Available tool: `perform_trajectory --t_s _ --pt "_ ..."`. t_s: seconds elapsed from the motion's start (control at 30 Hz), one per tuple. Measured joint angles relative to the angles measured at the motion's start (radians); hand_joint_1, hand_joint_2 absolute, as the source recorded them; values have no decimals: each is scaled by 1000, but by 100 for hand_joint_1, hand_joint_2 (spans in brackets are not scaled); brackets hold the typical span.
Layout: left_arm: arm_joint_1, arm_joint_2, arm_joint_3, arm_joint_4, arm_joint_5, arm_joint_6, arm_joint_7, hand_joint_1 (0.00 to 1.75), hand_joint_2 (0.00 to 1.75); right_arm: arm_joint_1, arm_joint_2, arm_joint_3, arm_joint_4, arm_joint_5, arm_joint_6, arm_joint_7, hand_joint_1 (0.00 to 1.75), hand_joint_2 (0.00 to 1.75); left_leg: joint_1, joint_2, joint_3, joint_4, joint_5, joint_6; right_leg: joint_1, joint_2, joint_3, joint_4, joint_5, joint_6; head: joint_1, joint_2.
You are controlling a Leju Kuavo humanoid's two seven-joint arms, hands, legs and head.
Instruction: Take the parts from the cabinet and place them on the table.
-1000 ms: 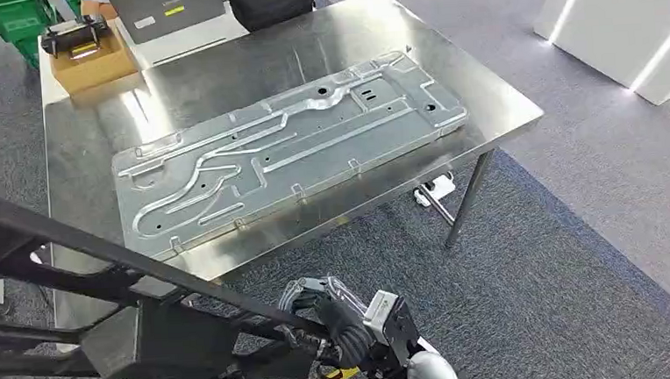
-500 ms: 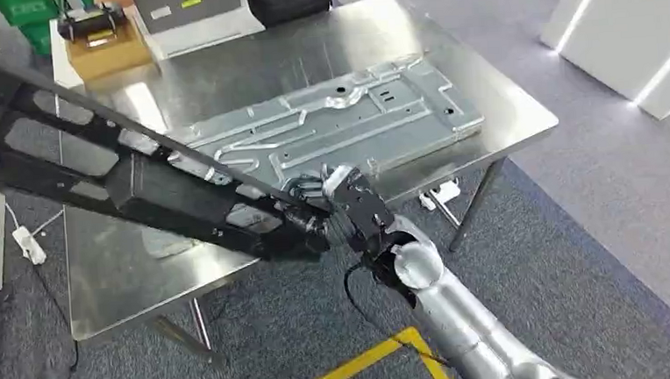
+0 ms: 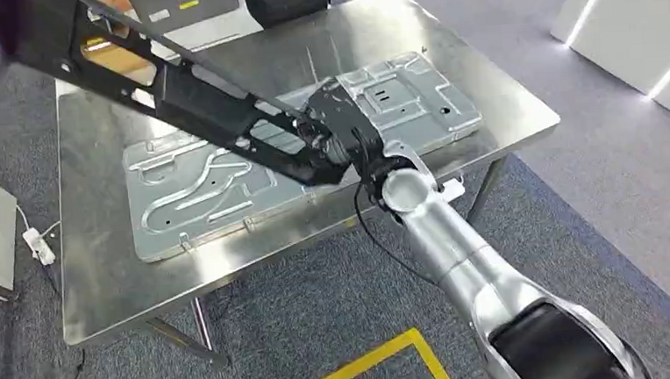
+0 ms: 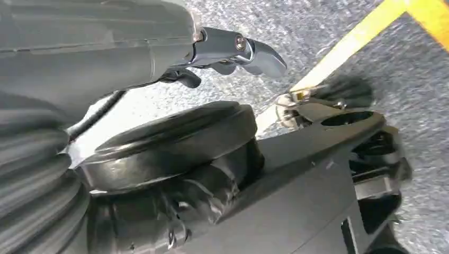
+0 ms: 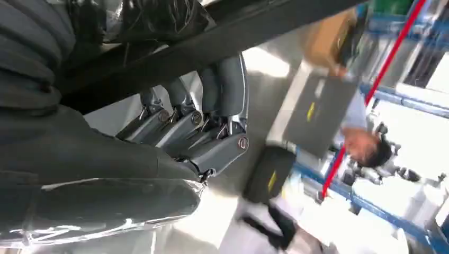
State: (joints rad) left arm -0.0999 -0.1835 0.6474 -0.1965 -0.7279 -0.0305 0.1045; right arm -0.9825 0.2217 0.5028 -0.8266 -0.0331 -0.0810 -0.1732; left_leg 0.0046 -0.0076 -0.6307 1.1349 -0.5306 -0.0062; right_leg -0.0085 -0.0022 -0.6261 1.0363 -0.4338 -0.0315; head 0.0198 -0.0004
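The tabletop [image 3: 100, 283] is bare metal, brushed and glossy, throwing back soft glare. On it lies a stamped panel [image 3: 191, 194] of dull silver sheet metal (ribbed and embossed). The long frame part [image 3: 176, 89] looks matt black. The right arm [image 3: 444, 235] is smooth satin silver; the floor [image 3: 578, 192] is rough grey carpet.
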Motion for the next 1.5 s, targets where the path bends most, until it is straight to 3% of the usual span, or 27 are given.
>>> perform_trajectory --t_s 0.07,0.1,0.17,0.23,0.3,0.37,0.43,0.5,0.57,0.6,0.63,0.67,0.73,0.77,0.87,0.97,1.0,1.07,1.1,1.13,1.17,1.23,1.27,1.33,1.4,1.43,1.5 --pt "-7 0 0 0 -2 -2 0 0 175 -21 12 1 41 62 -66 5 155 175 2 0 -77 149 -54 -7 3 -4 1 0 -2 -3 0 0" --pt "-12 0 -1 0 -6 -3 2 0 175 -29 16 6 66 109 -103 11 155 175 2 1 -101 190 -55 -9 3 -5 1 1 -3 -4 0 0" --pt "-12 0 -2 0 -10 -6 4 0 175 -38 26 23 101 204 -174 24 155 175 5 2 -78 126 8 -8 3 -4 5 2 -6 -3 0 0" --pt "-13 0 -7 0 -21 -10 10 0 175 -48 33 53 136 364 -289 56 155 175 8 4 1 -54 107 -4 3 -1 10 6 -11 2 0 0" --pt "-11 -2 -12 0 -29 -14 13 0 175 -55 35 75 164 501 -375 89 155 175 0 5 25 -110 91 3 8 1 1 10 -10 11 0 0" --pt "-12 -3 -17 0 -35 -15 14 0 175 -52 35 92 186 634 -443 130 155 175 -2 2 20 -107 89 12 7 -2 -1 4 -7 20 0 0" --pt "-14 -6 -20 0 -42 -15 15 0 175 -50 35 113 208 770 -500 178 155 175 9 3 30 -123 98 28 8 -4 -3 9 -15 33 0 0" --pt "-17 -8 -24 0 -48 -16 17 0 175 -50 35 132 231 876 -557 215 155 175 6 3 32 -125 98 41 6 2 -42 99 -68 37 0 0" --pt "-17 -10 -25 0 -52 -16 19 0 175 -41 35 145 248 943 -589 250 155 175 4 4 32 -123 96 44 5 2 -122 259 -132 41 1 0" --pt "-17 -10 -25 0 -53 -16 19 0 175 -33 33 148 252 979 -595 264 155 175 4 4 32 -122 95 45 4 2 -153 314 -142 42 1 0" --pt "-17 -10 -25 0 -54 -16 20 0 175 -24 30 147 257 1037 -596 278 155 175 4 2 32 -120 93 45 3 2 -160 317 -127 42 1 0" --pt "-17 -11 -25 0 -57 -16 20 0 175 -16 27 145 260 1098 -596 281 155 175 4 1 33 -118 91 46 3 2 -142 271 -90 40 1 0" --pt "-17 -14 -26 0 -60 -16 20 0 175 -5 26 132 261 1178 -597 280 155 175 4 -2 35 -111 85 41 3 2 -71 116 -7 35 1 0" --pt "-17 -15 -26 0 -61 -16 20 0 175 -5 26 122 261 1213 -598 278 155 175 4 -2 35 -107 80 36 4 2 -34 26 11 30 1 0" --pt "-18 -17 -26 0 -64 -16 21 0 175 1 30 81 262 1256 -605 271 155 175 -1 -2 30 -107 79 24 11 3 -25 15 5 23 0 0" --pt "-21 -17 -26 0 -67 -16 21 0 175 11 34 29 262 1272 -606 259 155 175 0 0 26 -91 64 7 4 3 -12 -2 1 2 1 0" --pt "-21 -17 -26 0 -68 -16 21 0 175 11 35 15 262 1273 -606 257 155 175 0 0 0 -39 40 4 3 3 -9 -3 -6 -6 0 0" --pt "-20 -17 -25 0 -68 -16 17 0 175 17 35 -8 263 1277 -606 253 155 175 1 0 -79 122 -18 -1 6 -1 4 -2 -12 -9 0 0" --pt "-24 -17 -25 0 -68 -16 15 0 175 23 36 -16 265 1277 -606 251 155 175 1 0 -116 190 -36 -3 8 -3 11 -2 -17 -9 1 0" --pt "-26 -17 -25 0 -68 -16 13 0 175 29 36 -21 265 1278 -606 249 155 175 1 0 -131 211 -26 -4 9 -3 18 -2 -21 -8 0 0" --pt "-26 -17 -25 0 -68 -16 13 0 175 33 38 -26 265 1280 -606 245 155 175 1 1 -121 178 8 -2 9 -3 27 1 -21 -7 0 0" --pt "-24 -17 -25 0 -69 -16 15 0 175 33 43 -37 266 1282 -606 242 155 175 1 2 -45 0 122 4 7 2 43 5 -34 -3 0 0" --pt "-20 -16 -25 0 -69 -16 15 0 175 33 45 -43 267 1283 -606 242 155 175 1 2 -20 -68 145 7 6 3 46 4 -40 0 1 0" --pt "-19 -17 -26 0 -70 -17 15 0 175 31 45 -51 270 1284 -610 242 155 175 -8 2 3 -104 118 15 11 7 37 5 -40 9 0 0" --pt "-17 -17 -25 0 -70 -18 15 0 175 34 45 -56 274 1283 -611 241 155 175 -10 1 -1 -107 112 20 8 7 36 -2 -39 17 0 0" --pt "-18 -17 -25 0 -70 -18 14 0 175 34 46 -56 275 1283 -611 238 155 175 -2 1 6 -119 114 29 12 7 39 -2 -44 24 0 0" --pt "-19 -18 -25 0 -71 -18 15 0 175 32 46 -58 277 1281 -611 236 155 175 1 3 22 -131 114 39 10 5 19 51 -75 31 2 0"
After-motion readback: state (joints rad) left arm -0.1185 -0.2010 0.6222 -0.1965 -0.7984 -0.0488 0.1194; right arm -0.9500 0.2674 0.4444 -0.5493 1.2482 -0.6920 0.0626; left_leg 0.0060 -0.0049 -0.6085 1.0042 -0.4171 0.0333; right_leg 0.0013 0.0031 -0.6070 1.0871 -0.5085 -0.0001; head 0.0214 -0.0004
